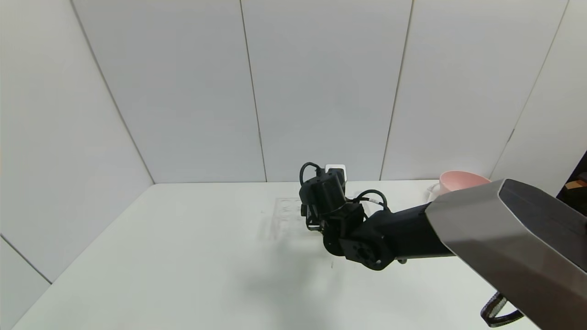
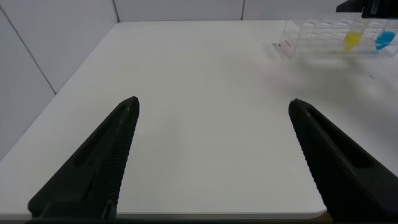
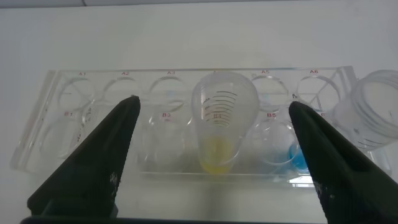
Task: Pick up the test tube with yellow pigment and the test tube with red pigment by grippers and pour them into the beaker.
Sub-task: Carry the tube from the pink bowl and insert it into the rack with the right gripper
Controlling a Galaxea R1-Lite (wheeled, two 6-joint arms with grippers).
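Head view shows a white tabletop [image 1: 183, 256] with the left hand out of sight; only the left wrist view shows it [image 2: 211, 155], fingers spread wide with nothing between them, well above the near left part of the tabletop and well apart from the rack. From there the rack [image 2: 329, 37] sits far off to the right, with yellow and blue liquid showing in it.

Toward the middle, the clear rack [image 1: 286, 206] lies near the far edge of the tabletop, and the right arm reaches across from the right so that the right hand [image 3: 214, 162] hangs just over it. Its fingers are wide open and hold nothing. Between them stands the yellow tube [image 3: 217, 127], upright in a middle hole of the rack's near row, a little yellow liquid at its bottom. A tube with blue liquid [image 3: 289, 152] stands just right of it. Further right, a clear ridged rim [image 3: 373, 109] shows at the edge; I cannot tell whether it is the beaker or another tube. The red tube is not visible in any view.

A pink bowl [image 1: 461, 181] sits at the far right.

The step in hand looks like the approach to grasp the yellow tube. Next, the right hand likely needs to lower around the tube's upper part, close gently, and lift straight up out of the hole.
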